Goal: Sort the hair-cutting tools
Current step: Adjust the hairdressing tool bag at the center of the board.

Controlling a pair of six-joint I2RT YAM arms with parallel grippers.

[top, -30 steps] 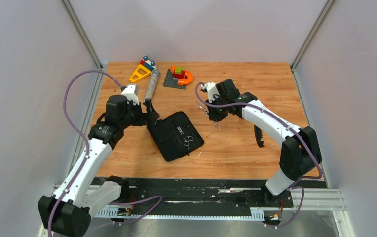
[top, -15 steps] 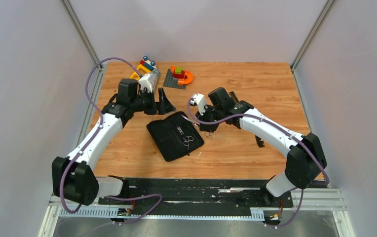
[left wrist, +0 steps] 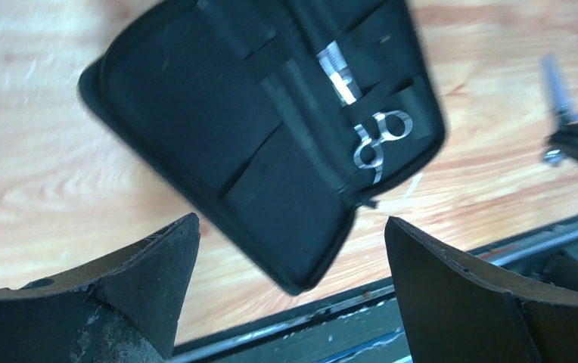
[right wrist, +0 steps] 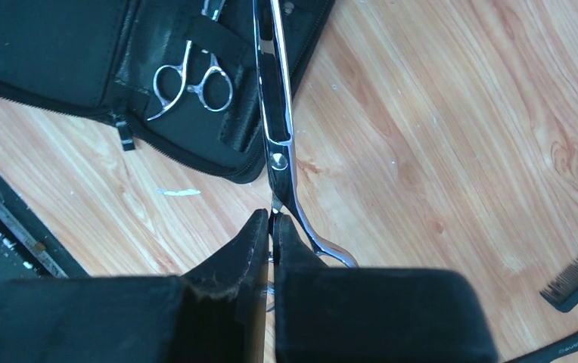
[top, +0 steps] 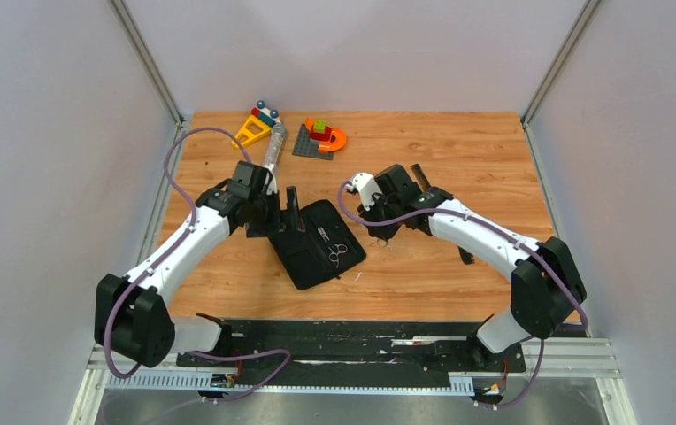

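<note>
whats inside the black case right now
Silver scissors sit tucked under an elastic strap in the black case, rings showing. The strap covers their middle.

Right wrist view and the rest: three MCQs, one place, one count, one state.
1. The ringed scissors lie: A on bare wood; B tucked in the black case; C under the case.
2. Scissors in the right wrist view: A one; B two; C three.
3. The left gripper is: A shut on nothing; B open above the case; C shut on the case.
Key: B, rings show under a strap; B, one cased, the other scissors in the shut right gripper; B, it gapes wide.
</note>
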